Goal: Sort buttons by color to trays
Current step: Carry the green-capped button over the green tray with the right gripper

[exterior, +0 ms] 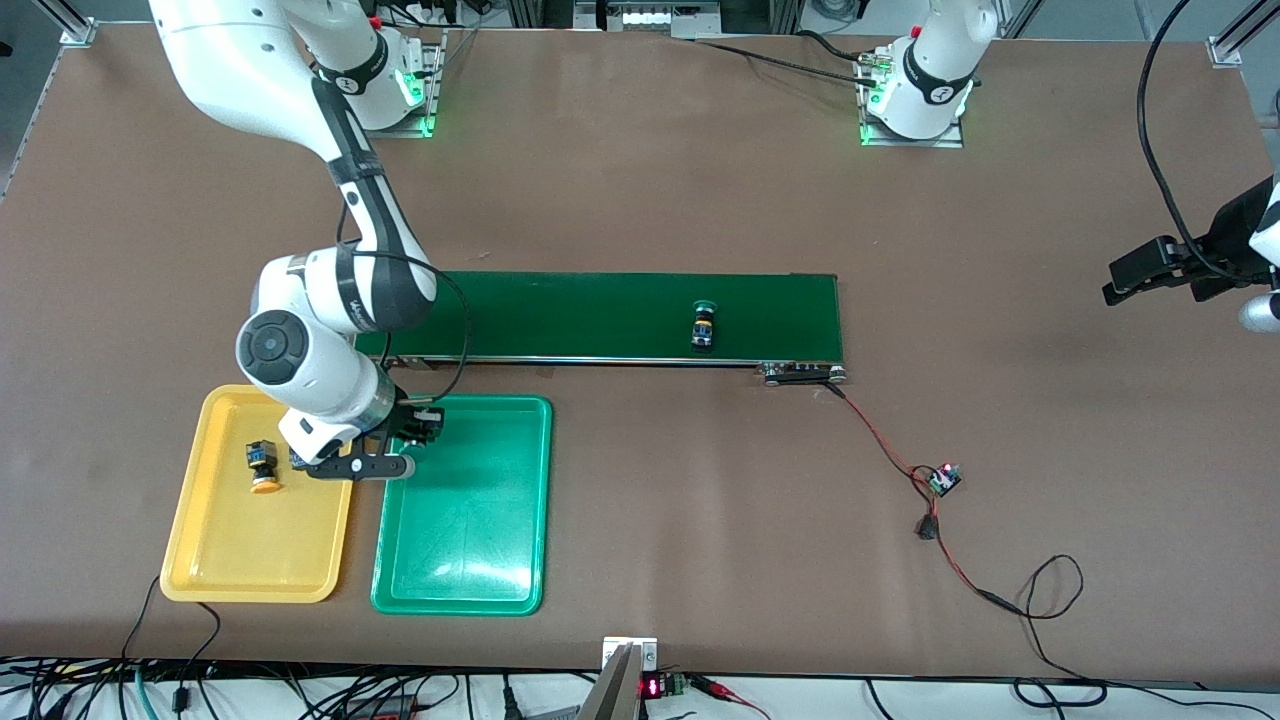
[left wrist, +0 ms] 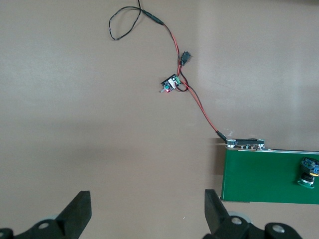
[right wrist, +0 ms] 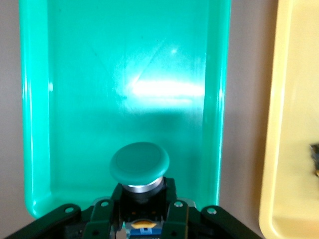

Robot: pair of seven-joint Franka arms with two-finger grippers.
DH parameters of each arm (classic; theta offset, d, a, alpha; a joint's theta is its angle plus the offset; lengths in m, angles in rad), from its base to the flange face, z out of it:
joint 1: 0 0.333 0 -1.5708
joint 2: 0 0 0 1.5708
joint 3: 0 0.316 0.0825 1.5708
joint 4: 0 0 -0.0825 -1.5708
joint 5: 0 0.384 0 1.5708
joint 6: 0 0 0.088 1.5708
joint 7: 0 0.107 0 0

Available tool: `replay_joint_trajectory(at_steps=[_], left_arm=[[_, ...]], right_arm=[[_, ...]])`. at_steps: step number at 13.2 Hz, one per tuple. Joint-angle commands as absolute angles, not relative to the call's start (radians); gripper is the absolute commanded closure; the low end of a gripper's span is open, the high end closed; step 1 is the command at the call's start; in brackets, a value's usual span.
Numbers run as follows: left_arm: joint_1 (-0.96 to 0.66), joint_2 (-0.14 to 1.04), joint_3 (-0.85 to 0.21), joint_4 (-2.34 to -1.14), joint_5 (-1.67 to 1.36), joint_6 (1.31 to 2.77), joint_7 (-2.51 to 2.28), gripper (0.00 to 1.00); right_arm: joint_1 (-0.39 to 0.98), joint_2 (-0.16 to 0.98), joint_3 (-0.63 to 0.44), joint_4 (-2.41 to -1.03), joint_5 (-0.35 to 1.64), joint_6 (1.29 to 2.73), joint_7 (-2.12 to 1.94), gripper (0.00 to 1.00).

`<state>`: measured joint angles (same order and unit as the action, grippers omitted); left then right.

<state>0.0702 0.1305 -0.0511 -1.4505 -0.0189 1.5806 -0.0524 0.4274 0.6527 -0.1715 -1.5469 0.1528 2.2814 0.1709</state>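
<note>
Right gripper [right wrist: 142, 219] holds green-capped button [right wrist: 139, 163] over green tray [right wrist: 40, 124] — left waits.

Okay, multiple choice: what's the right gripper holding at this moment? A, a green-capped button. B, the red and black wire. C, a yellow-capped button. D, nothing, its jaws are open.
A: the right wrist view shows the right gripper with its jaws shut on a green-capped button, over the green tray.
</note>
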Motion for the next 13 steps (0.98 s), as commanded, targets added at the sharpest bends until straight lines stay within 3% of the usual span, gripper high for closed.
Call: replay_joint_trajectory(at_steps=[1, 6, 9, 10, 11, 13], left_arm=[[0.072, 0.140, -0.051, -1.431, -0.044, 1.585, -0.034, 0.00], [0.074, 0.146, -0.051, -1.431, -0.044, 1.586, -0.034, 0.00], [0.074, 0.147, -0.051, -1.431, -0.044, 1.586, -0.034, 0.00], [0.074, 0.147, -0.051, -1.431, -0.044, 1.586, -0.034, 0.00], [0.074, 0.147, -0.051, -1.431, -0.044, 1.586, -0.034, 0.00], [0.074, 0.147, -0.051, -1.431, -0.044, 1.586, -0.034, 0.00]], right_arm=[[0.433, 0.702, -0.175, -1.520, 0.108, 2.361, 0.167, 0.88], [0.433, 0.765, -0.175, -1.523, 0.090, 2.460, 0.178, 0.87], [0.436, 0.791, -0.175, -1.522, 0.091, 2.479, 0.176, 0.76], [0.436, 0.793, -0.175, -1.522, 0.089, 2.479, 0.173, 0.56], [0.436, 0.795, -0.175, -1.522, 0.086, 2.483, 0.175, 0.03], [0.436, 0.796, -0.175, -1.531, 0.084, 2.520, 0.161, 0.00]])
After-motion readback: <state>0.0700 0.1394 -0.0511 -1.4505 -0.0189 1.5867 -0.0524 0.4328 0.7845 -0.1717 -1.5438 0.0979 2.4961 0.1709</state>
